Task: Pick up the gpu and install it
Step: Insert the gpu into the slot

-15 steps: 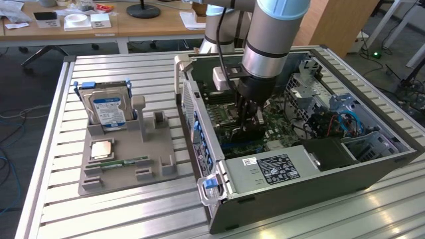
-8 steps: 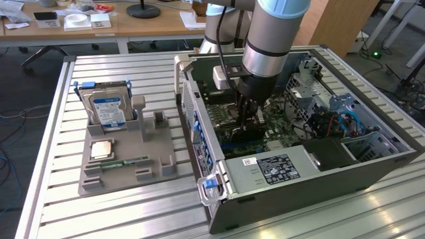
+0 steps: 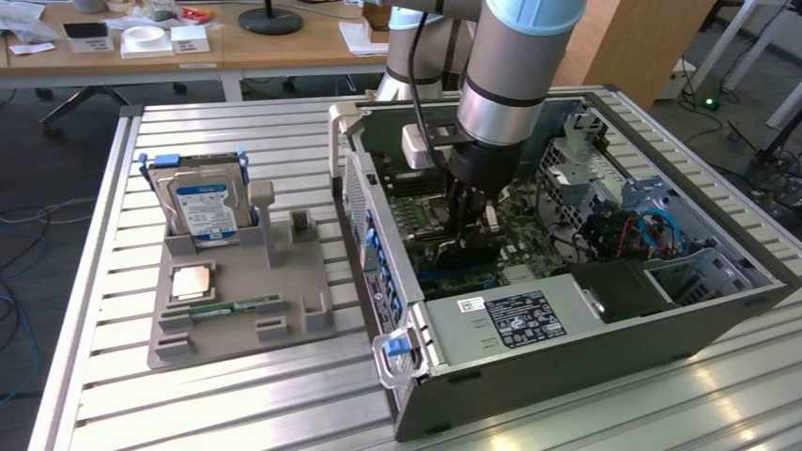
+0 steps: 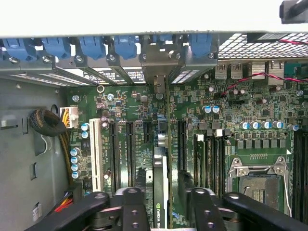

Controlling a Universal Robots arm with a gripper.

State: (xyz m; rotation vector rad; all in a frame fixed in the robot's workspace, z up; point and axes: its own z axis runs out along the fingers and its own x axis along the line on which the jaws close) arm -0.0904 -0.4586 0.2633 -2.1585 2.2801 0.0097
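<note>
- The end effector [image 4: 166,196] reaches down inside an open computer case [image 3: 376,188]. Its fingers [image 4: 134,202] stand wide, one on each side of the gpu [image 4: 161,185]. A sliver of green board shows between the card and one finger, so the hold looks slack, not clamped.
- The gpu stands on edge between the fingers, long edge down on the motherboard [image 4: 240,110]. It runs in line with the dark slots. Its metal bracket [image 4: 156,60] reaches the case's back wall, among the blue clips [image 4: 96,48]. This upright, lined-up pose suits a card set into its slot; how deep it sits cannot be told.
- Just beside the card on either side lie more dark slots. Beyond those on one side is a white slot [image 4: 96,149], then a sleeved cable bundle [image 4: 48,122].
- On the other side, farther off, is the bare processor socket [image 4: 257,180].
- Close around the arm, the case walls and the power supply [image 3: 520,315] leave little room.
- Outside the case, well apart on the slatted surface [image 3: 188,395], a grey tray [image 3: 239,329] holds a hard drive [image 3: 207,211].
</note>
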